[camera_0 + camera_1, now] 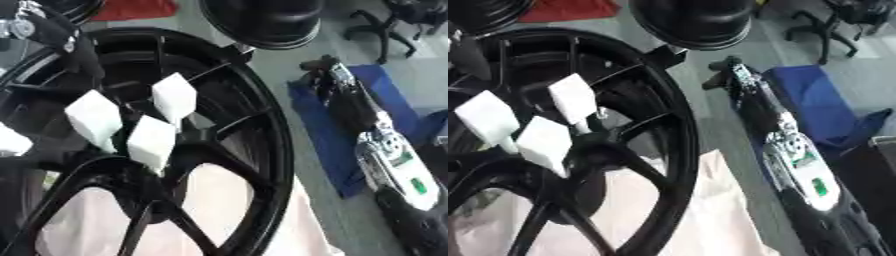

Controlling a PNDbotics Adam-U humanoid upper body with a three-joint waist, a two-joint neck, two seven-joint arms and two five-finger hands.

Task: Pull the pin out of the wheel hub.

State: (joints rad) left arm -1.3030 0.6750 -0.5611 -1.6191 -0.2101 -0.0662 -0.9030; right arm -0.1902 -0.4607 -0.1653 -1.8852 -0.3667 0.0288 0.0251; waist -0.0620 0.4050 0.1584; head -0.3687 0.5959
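Observation:
A large black spoked wheel fills the left of both views. Three white block-shaped pieces stick up around its hub, and part of another white piece shows at the left edge. My left arm comes in at the upper left, with its dark hand over the wheel just above the white pieces. My right arm runs up the right side, and its hand hangs outside the rim, apart from the wheel.
A pale pink cloth lies under the wheel. Behind my right arm a blue cloth is spread on the grey floor. Another round black part sits at the top, with something red beside it and an office chair at the upper right.

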